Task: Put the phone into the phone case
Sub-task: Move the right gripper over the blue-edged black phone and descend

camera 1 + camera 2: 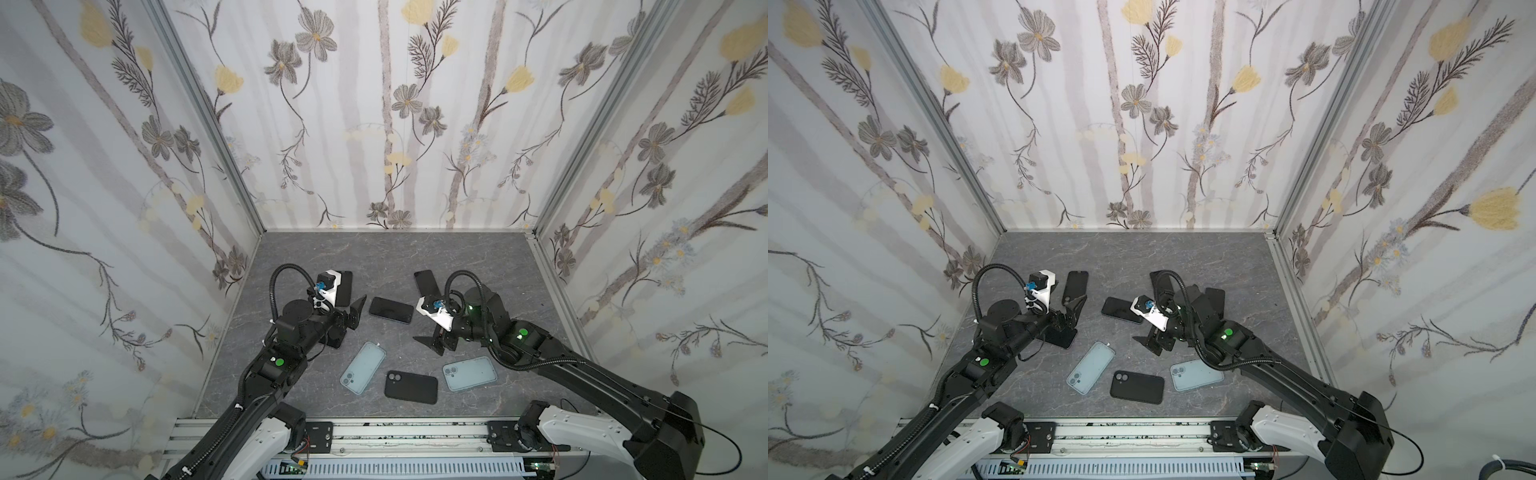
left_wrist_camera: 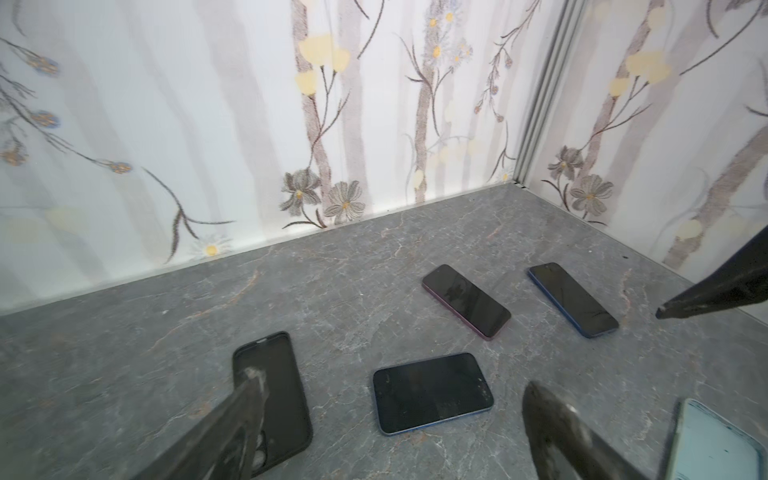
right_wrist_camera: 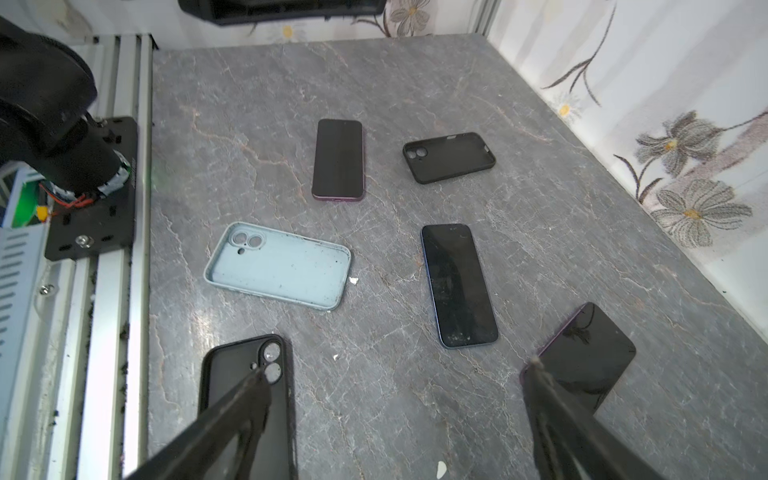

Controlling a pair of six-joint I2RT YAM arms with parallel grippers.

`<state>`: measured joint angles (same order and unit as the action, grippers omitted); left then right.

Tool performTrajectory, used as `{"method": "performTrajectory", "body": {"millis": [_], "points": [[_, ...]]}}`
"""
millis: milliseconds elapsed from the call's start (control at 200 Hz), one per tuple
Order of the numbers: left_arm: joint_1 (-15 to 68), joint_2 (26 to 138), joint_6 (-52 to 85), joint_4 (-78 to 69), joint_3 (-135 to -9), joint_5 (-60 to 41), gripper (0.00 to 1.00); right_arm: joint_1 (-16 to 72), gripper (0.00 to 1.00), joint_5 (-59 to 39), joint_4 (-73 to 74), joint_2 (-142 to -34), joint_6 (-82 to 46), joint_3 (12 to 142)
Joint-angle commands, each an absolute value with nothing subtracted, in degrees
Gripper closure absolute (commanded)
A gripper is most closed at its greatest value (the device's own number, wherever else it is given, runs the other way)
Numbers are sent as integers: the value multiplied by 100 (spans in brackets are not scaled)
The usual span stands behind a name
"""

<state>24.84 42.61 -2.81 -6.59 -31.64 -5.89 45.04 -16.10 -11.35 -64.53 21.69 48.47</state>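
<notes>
Our left pincer (image 1: 357, 311) and right pincer (image 1: 428, 344) both hang spread and empty over the grey table (image 1: 374, 257), and we see the blue-edged phone (image 1: 390, 309) lying screen up between them, apart from the black case (image 1: 411, 387) that sits between the left pale case (image 1: 363, 368) and the right pale case (image 1: 469, 374).

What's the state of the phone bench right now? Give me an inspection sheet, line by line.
Surface: grey marbled tabletop, flat.
Job's things: four bare phones, screens up: centre blue phone, far purple phone, second blue phone, near purple phone; four empty cases: left pale case, right pale case, near black case, far black case.
Clutter: white scraps.
Hands: left hand, right hand open, empty.
Cables: black hose loops over each wrist.
Surroundings: floral walls on three sides; aluminium rail in front.
</notes>
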Motion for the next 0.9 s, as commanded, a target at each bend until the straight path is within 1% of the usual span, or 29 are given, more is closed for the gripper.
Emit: {"method": "performTrajectory", "body": {"millis": [0,95,165,330,475,505,894], "points": [[2494,4184,-565,-772,-3147,97,3,4518,3,-1475,-866,-6954,2884,5119],[2486,4175,-633,-774,-3120,342,3,4509,0,-1161,-729,-7482,3089,5348],[2492,4191,-696,-797,-3109,466,2,4491,0,-1053,-666,-7840,3205,5530],[2486,4254,-668,-813,-3102,822,2,4377,0,-1151,-634,-8630,3174,6076],[2479,4234,-695,-824,-3080,1000,2,4334,0,-1146,-739,-9098,3169,6438],[2476,4228,-699,-833,-3080,1027,3,4317,0,-1161,-785,-9354,3171,6522],[2465,4198,-754,-890,-3042,1265,2,4072,0,-1344,-1049,-10366,3101,7332]]}}
